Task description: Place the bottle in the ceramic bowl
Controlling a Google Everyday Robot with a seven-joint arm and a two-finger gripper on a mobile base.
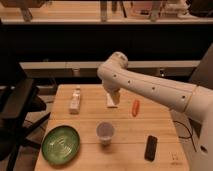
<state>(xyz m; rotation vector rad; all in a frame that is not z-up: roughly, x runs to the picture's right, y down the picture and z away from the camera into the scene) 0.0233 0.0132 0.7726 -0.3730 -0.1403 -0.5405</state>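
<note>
pincer of mine (pixel 114 95) hangs spread and empty over the flat white packet (pixel 110 102); the small pale plastic bottle (pixel 75 101) lies to its left on the wooden table (pixel 127 152), well apart from the round green ceramic bowl (pixel 61 144)

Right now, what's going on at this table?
The robot arm's gripper hangs open by a flat white packet mid-table, holding nothing. The small pale translucent plastic bottle lies untouched on the wooden table, toward the picture's left. The wide green glazed ceramic bowl sits empty at the near-left corner.
</note>
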